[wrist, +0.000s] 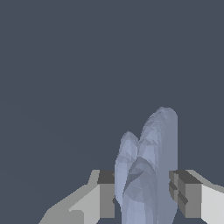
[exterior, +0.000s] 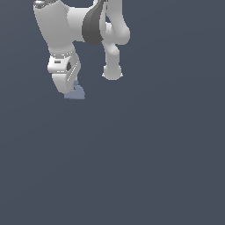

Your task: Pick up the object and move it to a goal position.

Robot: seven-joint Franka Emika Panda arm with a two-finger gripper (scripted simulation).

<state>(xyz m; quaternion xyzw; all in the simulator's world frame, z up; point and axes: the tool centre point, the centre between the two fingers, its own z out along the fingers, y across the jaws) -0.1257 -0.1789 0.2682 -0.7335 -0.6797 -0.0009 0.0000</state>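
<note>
The object (exterior: pixel 75 93) is a small pale blue-grey lump showing just under the white hand, at the upper left of the exterior view. My gripper (exterior: pixel 69 89) comes down onto it from above, and most of the lump is hidden behind the hand. In the wrist view the object (wrist: pixel 148 175) fills the gap between the two grey fingers (wrist: pixel 107 192), and both pads press against its sides. The gripper (wrist: pixel 142 177) is shut on the object. Whether its base rests on the floor or hangs above it cannot be told.
The white arm (exterior: pixel 83 26) fills the upper left of the exterior view, with its base column standing to the right of the hand. A plain dark blue-grey floor (exterior: pixel 132 167) spreads all around.
</note>
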